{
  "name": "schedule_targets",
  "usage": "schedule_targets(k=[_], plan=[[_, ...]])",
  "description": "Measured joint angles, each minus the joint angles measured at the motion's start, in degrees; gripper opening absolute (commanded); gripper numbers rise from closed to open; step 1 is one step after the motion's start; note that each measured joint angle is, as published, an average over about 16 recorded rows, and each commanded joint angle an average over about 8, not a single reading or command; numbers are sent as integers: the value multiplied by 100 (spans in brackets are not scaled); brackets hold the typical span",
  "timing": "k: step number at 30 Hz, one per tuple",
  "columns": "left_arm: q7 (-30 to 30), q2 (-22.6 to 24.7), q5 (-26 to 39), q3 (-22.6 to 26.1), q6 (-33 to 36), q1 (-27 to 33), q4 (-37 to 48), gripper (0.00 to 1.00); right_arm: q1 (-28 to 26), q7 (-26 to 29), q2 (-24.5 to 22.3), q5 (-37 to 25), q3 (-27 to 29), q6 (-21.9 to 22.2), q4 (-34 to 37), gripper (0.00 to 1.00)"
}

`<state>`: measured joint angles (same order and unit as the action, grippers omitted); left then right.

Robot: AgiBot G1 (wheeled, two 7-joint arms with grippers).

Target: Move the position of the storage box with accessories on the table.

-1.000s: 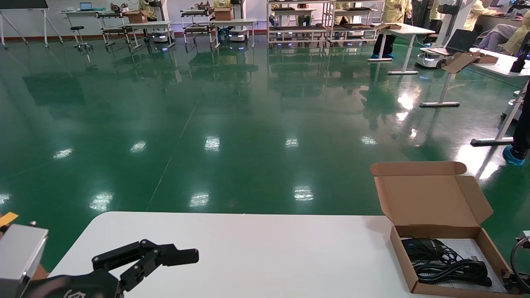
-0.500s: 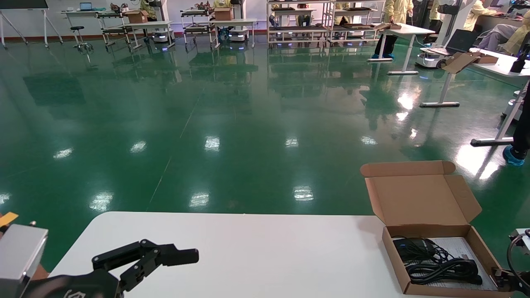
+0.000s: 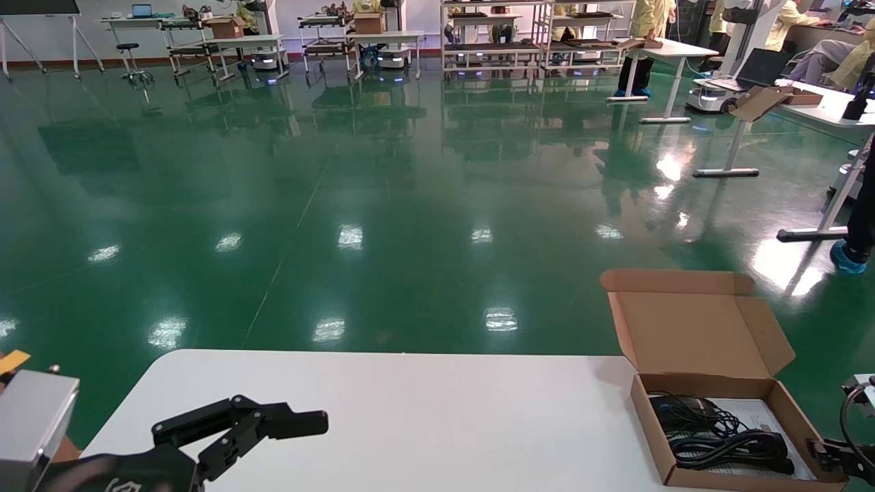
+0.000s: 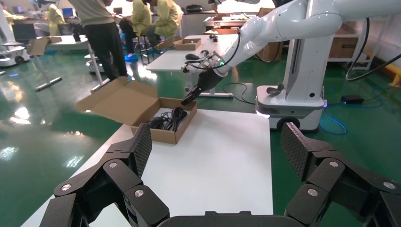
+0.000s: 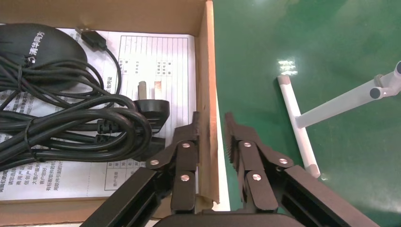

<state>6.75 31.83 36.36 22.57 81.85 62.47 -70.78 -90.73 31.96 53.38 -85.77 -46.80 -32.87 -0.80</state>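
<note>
While unclamping: storage box (image 5: 207,71) wall between right tool (image 5: 211,124) fingers

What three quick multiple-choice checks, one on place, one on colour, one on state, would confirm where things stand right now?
1. Where does the storage box sit on the table?
A. near its right edge
B. at its centre
C. beside the left gripper

2. What colour are the cables in the box?
A. white
B. black
C. orange

3. How does the right gripper stand?
A. open above the table
B. opening around the box's side wall
C. shut on a cable

Answers:
1. A: the head view shows the box at the table's right side, far from the parked left gripper.
2. B: the coils lie black on the white paper sheet.
3. B: one finger is inside the wall, the other outside.
</note>
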Motion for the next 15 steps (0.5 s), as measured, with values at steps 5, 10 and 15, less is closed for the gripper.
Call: schedule_targets(k=[5,10,15], plan=[[0,0,0,0,0,0,0,100,-46,-15,-15,32,22,-10,6,100],[0,0,0,0,0,0,0,100,-125,-11,-36,83,58,-54,0,100],[0,0,0,0,0,0,0,100,-257,17,-66,170,119,-186,-26,100]])
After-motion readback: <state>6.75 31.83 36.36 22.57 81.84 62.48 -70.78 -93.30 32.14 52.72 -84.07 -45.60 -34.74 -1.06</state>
